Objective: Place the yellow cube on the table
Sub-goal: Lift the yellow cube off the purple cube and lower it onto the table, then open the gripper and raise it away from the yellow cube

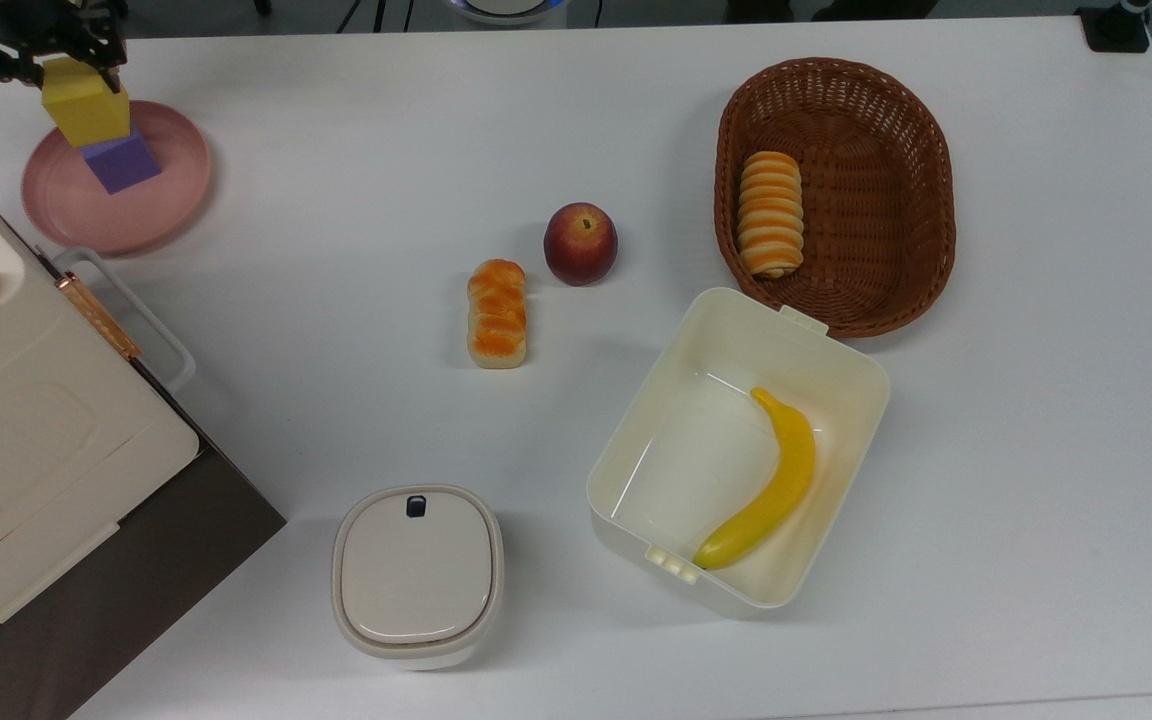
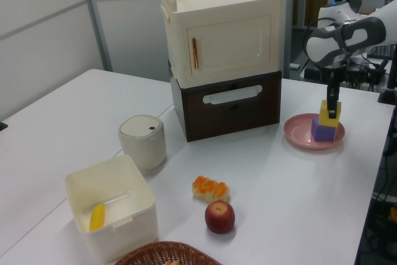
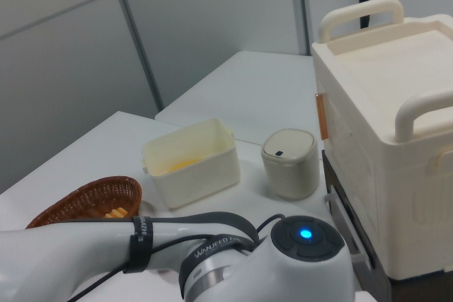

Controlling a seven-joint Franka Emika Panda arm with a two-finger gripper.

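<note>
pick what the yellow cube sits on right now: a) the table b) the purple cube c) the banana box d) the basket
b: the yellow cube rests on the purple cube, which stands on the pink plate, with the gripper around it from above.
</note>
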